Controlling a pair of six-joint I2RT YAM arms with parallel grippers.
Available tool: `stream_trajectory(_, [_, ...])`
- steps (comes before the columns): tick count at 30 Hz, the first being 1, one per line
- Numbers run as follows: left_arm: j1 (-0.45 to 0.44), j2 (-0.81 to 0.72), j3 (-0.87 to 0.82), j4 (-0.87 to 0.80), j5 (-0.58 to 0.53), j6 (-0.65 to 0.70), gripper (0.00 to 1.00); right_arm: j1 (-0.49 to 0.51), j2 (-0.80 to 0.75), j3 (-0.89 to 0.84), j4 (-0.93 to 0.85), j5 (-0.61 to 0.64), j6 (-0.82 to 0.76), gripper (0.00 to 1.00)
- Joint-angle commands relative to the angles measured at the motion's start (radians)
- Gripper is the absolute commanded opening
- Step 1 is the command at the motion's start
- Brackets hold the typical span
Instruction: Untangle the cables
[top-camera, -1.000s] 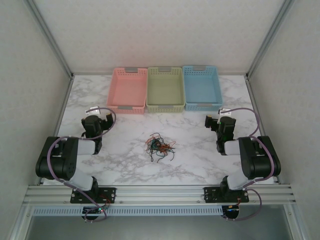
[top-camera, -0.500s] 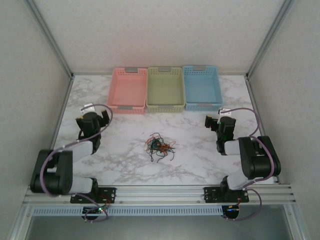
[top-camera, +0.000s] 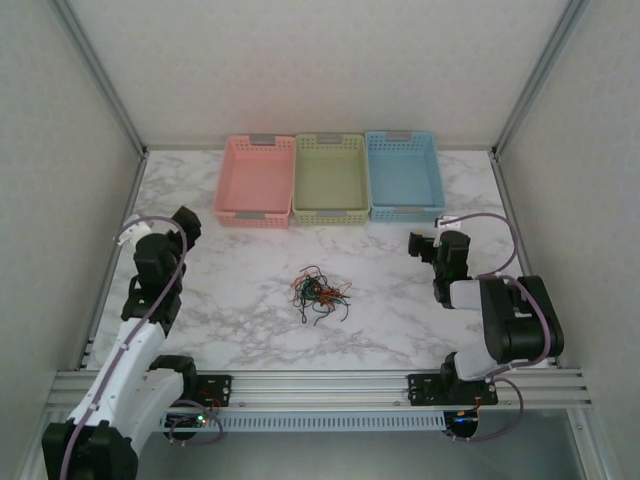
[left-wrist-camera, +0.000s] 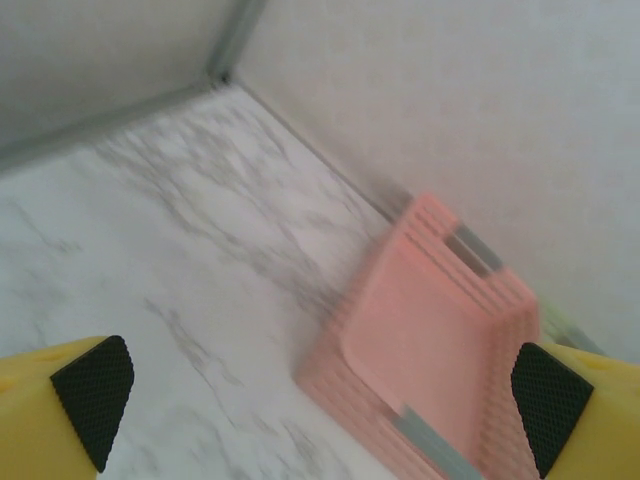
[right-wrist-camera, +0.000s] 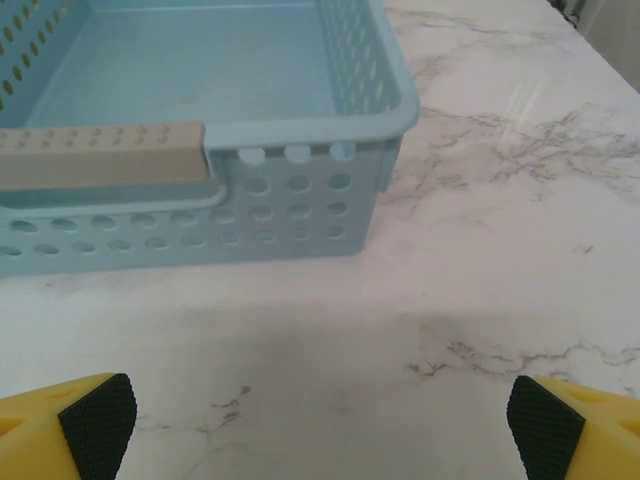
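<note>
Cables (top-camera: 320, 293): multicolour clump, seen on marble table (top-camera: 230, 310) on near side of green basket (top-camera: 330, 177), well apart from it, unmoved vs. 1 s ago. L gripper (top-camera: 186, 221), jaws spread, empty, has been swung out further left of basket. R gripper (top-camera: 418, 243), spread, empty, is kept right of basket. Untangling judged not yet begun.
</note>
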Motion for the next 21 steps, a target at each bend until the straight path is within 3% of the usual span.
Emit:
stream_trajectory(1, [-0.008,-0.049,0.152,-0.341,0.163,-0.074,1.0,0.007,-0.184,0.173,-0.39,0.021,0.091,0.99])
stream_trajectory(3, [-0.009,-0.06,0.232,-0.457,0.219,-0.018,1.0,0.008,-0.255,0.234,-0.538,-0.01,0.15,0.99])
stream_trajectory(6, [-0.009,-0.075,0.322,-0.595,0.356,0.045,1.0,0.003,-0.362,0.26,-0.682,0.042,0.339,0.99])
stream_trajectory(12, [-0.009,-0.12,0.432,-0.84,0.469,0.166,1.0,0.0,-0.494,0.329,-0.935,-0.198,0.445,0.99])
stream_trajectory(15, [-0.009,-0.134,0.488,-0.909,0.496,0.229,1.0,0.0,-0.494,0.381,-1.039,-0.396,0.453,0.99])
stream_trajectory(17, [-0.009,-0.137,0.517,-0.943,0.505,0.283,1.0,0.023,-0.489,0.408,-1.094,-0.524,0.473,0.93])
stream_trajectory(21, [-0.008,-0.147,0.49,-0.924,0.504,0.294,1.0,0.135,-0.508,0.409,-1.19,-0.56,0.513,0.85])
